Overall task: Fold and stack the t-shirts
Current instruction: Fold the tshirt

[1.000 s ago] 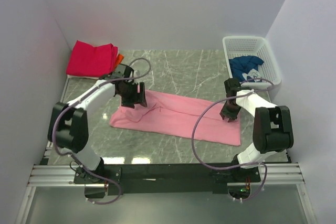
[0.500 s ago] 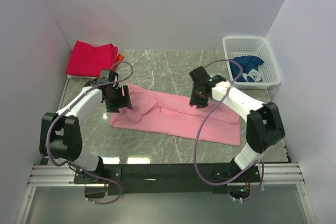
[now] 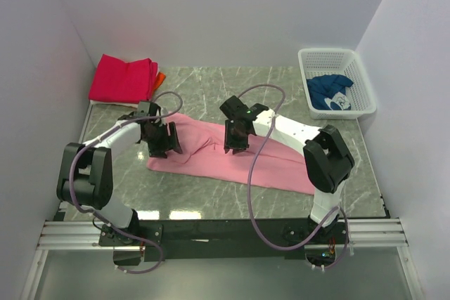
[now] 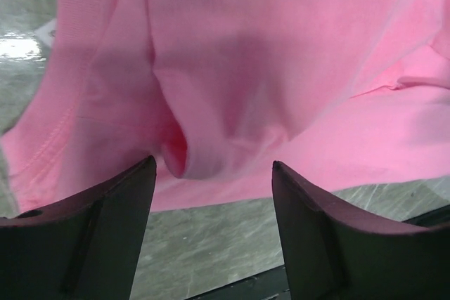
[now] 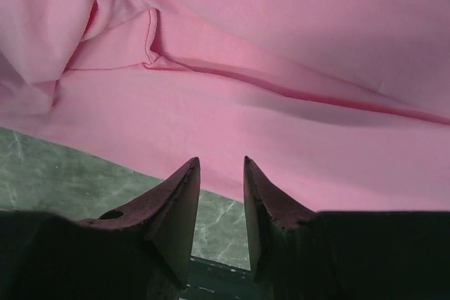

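A light pink t-shirt (image 3: 271,159) lies spread flat across the table, with a wrinkled sleeve at its left end. My left gripper (image 3: 165,142) hovers low over that left end, open and empty. In the left wrist view the pink cloth (image 4: 281,68) bunches into a fold just past the gripper (image 4: 211,163). My right gripper (image 3: 235,138) is over the shirt's middle, jaws slightly apart and empty. In the right wrist view the gripper (image 5: 221,161) is above the pink hem (image 5: 295,138). A folded magenta-red shirt (image 3: 123,79) lies at the back left, with an orange one (image 3: 161,77) peeking out beside it. A dark blue shirt (image 3: 330,91) is in the basket.
A white mesh basket (image 3: 336,55) stands at the back right corner. White walls close in the left, back and right sides. A black rail runs along the table's near edge (image 3: 225,230). Grey marble table (image 3: 232,89) shows behind the pink shirt.
My right gripper has swung left from the pink shirt's right end to its middle. My left gripper has shifted left and slightly nearer over the left end. The shirt has stayed put.
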`<action>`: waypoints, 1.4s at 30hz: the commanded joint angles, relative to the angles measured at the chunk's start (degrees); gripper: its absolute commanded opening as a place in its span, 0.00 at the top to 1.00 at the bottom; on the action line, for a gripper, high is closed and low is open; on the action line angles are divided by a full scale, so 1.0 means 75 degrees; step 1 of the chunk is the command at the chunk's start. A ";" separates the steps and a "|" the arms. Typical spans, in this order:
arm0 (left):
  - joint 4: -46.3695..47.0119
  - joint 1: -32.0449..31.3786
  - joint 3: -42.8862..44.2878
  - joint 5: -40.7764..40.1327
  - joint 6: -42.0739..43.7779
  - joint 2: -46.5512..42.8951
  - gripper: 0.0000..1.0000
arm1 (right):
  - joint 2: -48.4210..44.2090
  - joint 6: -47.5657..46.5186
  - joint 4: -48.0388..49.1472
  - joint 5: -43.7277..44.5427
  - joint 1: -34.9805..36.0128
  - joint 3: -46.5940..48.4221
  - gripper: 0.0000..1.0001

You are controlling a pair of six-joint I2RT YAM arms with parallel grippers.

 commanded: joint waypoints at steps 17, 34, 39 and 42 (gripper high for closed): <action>0.0453 0.0219 0.1026 0.0605 -0.0334 0.0852 1.00 | 0.0236 0.0186 -0.0034 -0.0158 0.0355 0.0850 0.61; 0.1109 0.1110 0.1976 0.2069 -0.1459 0.2235 1.00 | 0.1736 0.0526 0.1208 -0.1061 0.0871 0.2245 0.61; 0.1436 0.1286 0.1965 0.2151 -0.1728 0.2247 1.00 | 0.2252 0.0584 0.1465 -0.0990 0.0871 0.2644 0.61; 0.1612 0.1310 0.2023 0.2257 -0.1823 0.2329 1.00 | 0.2416 0.0631 0.1582 -0.0909 0.0883 0.2785 0.61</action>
